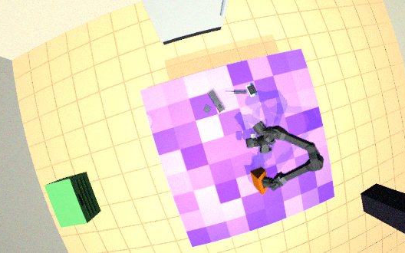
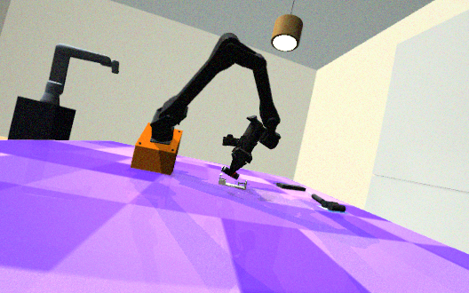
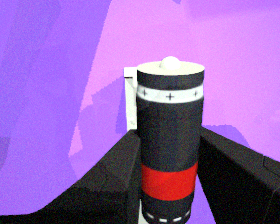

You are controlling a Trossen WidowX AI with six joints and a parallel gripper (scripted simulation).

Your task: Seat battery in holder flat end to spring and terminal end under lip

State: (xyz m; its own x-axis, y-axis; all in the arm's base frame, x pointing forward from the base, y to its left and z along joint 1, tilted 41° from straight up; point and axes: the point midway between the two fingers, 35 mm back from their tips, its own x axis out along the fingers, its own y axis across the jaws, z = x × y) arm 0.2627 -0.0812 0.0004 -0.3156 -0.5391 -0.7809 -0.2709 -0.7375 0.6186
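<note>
Purple-checked matting (image 1: 209,149) (image 2: 143,222) (image 3: 231,35) lies below the tool (image 1: 253,139) (image 2: 231,173) (image 3: 165,137), whose fingers clasp the battery (image 2: 234,175) (image 3: 169,135) between them.

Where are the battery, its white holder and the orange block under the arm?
Battery (image 3: 170,135): wrist view, on its dark sleeve above the red band.
White holder (image 3: 130,102) (image 2: 234,185): wrist view, on its long side wall; exterior view, on its low middle.
Orange block (image 2: 154,159) (image 1: 259,182): exterior and top views, on its side.

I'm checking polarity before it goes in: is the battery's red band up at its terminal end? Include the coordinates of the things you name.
No, on the black cylindrical battery (image 3: 170,135) a white band with plus marks is nearest the terminal, and the red band is lower.
</note>
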